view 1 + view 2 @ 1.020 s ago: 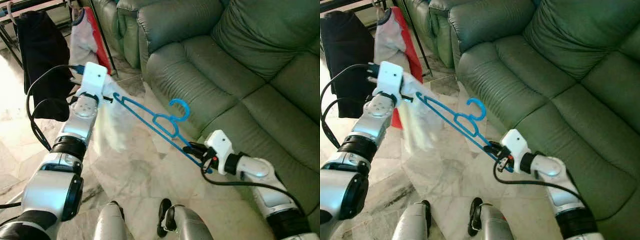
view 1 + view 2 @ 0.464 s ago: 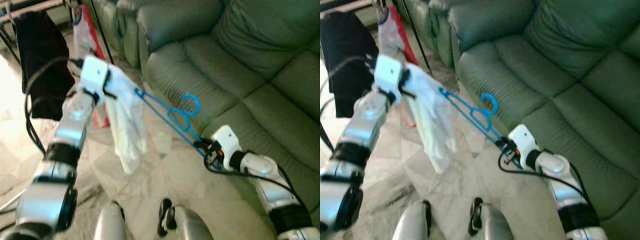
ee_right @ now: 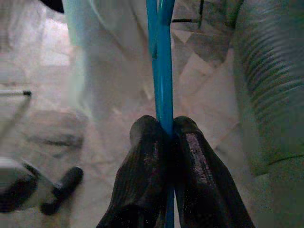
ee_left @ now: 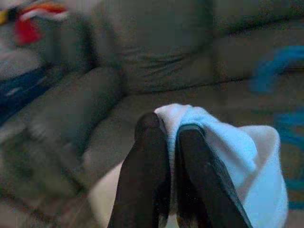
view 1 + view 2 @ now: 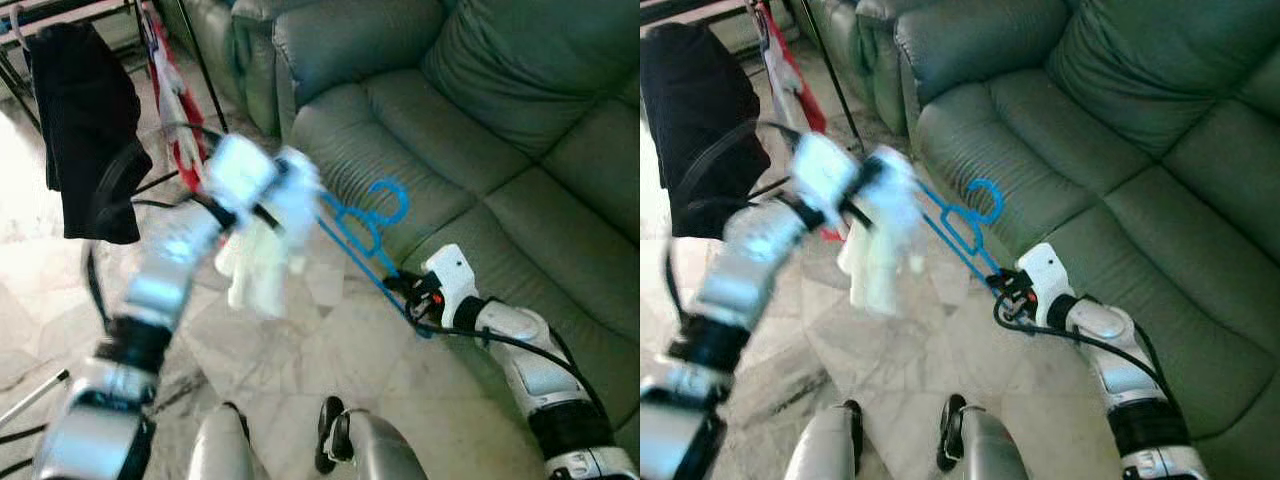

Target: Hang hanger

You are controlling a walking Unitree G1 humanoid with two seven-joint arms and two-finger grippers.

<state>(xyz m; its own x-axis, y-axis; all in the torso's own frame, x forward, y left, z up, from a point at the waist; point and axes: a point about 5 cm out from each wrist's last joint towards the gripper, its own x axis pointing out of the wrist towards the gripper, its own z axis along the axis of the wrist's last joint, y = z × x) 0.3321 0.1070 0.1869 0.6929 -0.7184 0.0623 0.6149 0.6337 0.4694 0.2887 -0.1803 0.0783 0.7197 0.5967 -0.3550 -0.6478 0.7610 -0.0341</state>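
One thin blue plastic hanger stretches between two tools, with one white soft cloth garment draped at its far end. The right tool has its two black fingers pressed tight on the hanger's lower bar, seen clearly in the right wrist view as a blue rod running straight out from between the ridged fingers. The left tool is pinched narrow on a fold of the white garment, which bulges beside its fingertips.

Compared with half a second ago, the left arm has swung closer to the right tool, so the garment now bunches up near the hanger's far end, and the arm is more blurred.

Beyond the left tool hang one black cloth and one red-and-white garment on a dark metal rack. Behind the hanger is a green leather sofa with ribbed cushions; under both tools lies pale marble floor.
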